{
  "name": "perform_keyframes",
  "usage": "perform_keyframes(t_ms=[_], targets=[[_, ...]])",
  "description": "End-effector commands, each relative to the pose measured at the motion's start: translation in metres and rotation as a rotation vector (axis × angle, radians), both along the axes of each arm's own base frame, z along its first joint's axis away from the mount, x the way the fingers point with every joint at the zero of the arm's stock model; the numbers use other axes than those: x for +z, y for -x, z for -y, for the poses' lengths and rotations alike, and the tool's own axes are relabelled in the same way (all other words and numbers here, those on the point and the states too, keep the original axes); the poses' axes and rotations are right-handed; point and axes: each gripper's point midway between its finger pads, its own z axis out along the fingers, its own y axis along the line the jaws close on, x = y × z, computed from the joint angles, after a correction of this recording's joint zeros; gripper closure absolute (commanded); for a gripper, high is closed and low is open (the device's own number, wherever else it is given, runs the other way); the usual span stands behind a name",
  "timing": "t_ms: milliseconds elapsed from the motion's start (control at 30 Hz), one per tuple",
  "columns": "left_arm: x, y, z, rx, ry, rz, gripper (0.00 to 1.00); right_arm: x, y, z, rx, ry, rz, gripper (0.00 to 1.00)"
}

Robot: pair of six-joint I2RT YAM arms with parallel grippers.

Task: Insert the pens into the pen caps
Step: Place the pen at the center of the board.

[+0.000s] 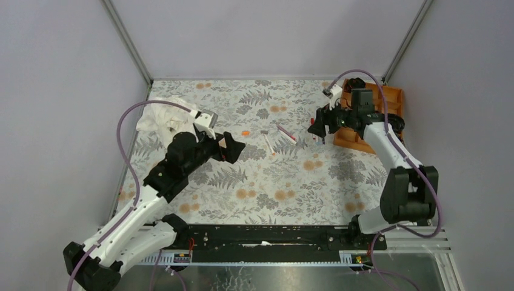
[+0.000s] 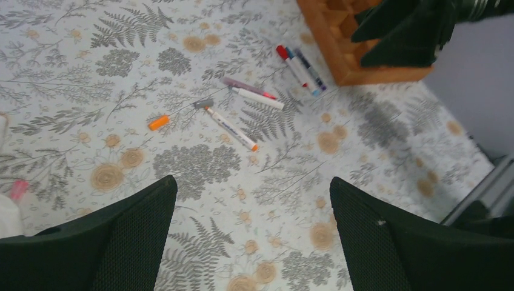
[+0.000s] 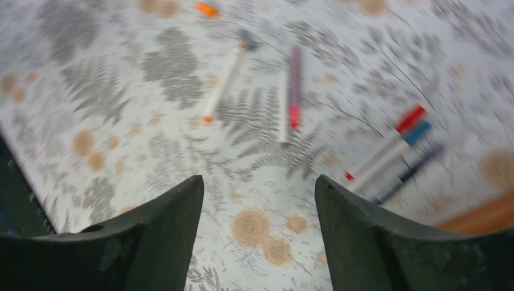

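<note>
Overhead, the black left claw (image 1: 233, 148) gapes wide and empty near the stubby orange plastic cap (image 1: 245, 132), probably poised for a pick; its wrist view shows the white-barrelled orange-tipped pen (image 2: 230, 128) lying uncapped ahead of it; the right wrist view shows the black right claw (image 3: 257, 236) spread and empty, with the three slim pens capped red, blue and purple (image 3: 388, 154) ahead to its right, seemingly finished, beside the orange tray (image 3: 488, 217).

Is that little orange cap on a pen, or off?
Off. The orange cap lies by itself, apart from the nearest white pen, whose orange tip is bare.
</note>
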Motion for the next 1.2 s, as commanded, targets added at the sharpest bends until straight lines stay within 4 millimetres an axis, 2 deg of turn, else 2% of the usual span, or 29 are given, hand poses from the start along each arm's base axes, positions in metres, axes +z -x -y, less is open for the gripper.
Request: perform_keyframes(t_ms=[0, 100, 200, 333, 467, 567, 667, 733, 833, 867, 933, 1033, 1167], targets=[[0.025, 0.004, 0.001, 0.049, 0.219, 0.028, 0.01, 0.035, 0.052, -0.053, 0.399, -0.269, 0.169, 0.19], [0.018, 0.007, -0.002, 0.061, 0.223, -0.001, 0.01, 0.034, 0.053, -0.069, 0.479, -0.231, 0.197, 0.13], [0.009, 0.000, -0.011, 0.101, 0.147, -0.024, 0.01, 0.020, 0.041, -0.090, 0.491, -0.067, 0.152, 0.13], [0.006, -0.011, -0.022, 0.105, 0.120, -0.048, 0.01, 0.001, 0.018, -0.119, 0.375, 0.031, 0.036, 0.23], [-0.013, -0.026, -0.039, 0.122, 0.114, -0.092, 0.01, -0.029, 0.003, -0.141, 0.266, 0.123, -0.037, 0.26], [-0.033, -0.035, -0.057, 0.197, 0.040, -0.129, 0.01, -0.047, -0.010, -0.148, 0.168, 0.181, -0.077, 0.28], [-0.037, -0.035, -0.069, 0.246, -0.012, -0.129, 0.01, -0.056, -0.021, -0.152, 0.131, 0.198, -0.095, 0.32], [-0.037, -0.036, -0.078, 0.279, -0.043, -0.115, 0.01, -0.055, -0.031, -0.157, 0.179, 0.213, -0.063, 0.35], [-0.039, -0.036, -0.087, 0.306, -0.097, -0.109, 0.01, -0.060, -0.034, -0.165, 0.398, 0.263, 0.004, 0.45], [-0.040, -0.035, -0.088, 0.304, -0.110, -0.106, 0.01, -0.067, -0.034, -0.167, 0.510, 0.285, 0.035, 0.46], [-0.041, -0.035, -0.093, 0.315, -0.136, -0.096, 0.01, -0.072, -0.035, -0.170, 0.622, 0.300, 0.057, 0.48], [-0.038, -0.034, -0.098, 0.332, -0.141, -0.070, 0.01, -0.067, -0.043, -0.176, 0.659, 0.299, 0.064, 0.50], [-0.038, -0.033, -0.095, 0.314, -0.134, -0.060, 0.01, -0.055, -0.046, -0.182, 0.669, 0.273, 0.083, 0.50]])
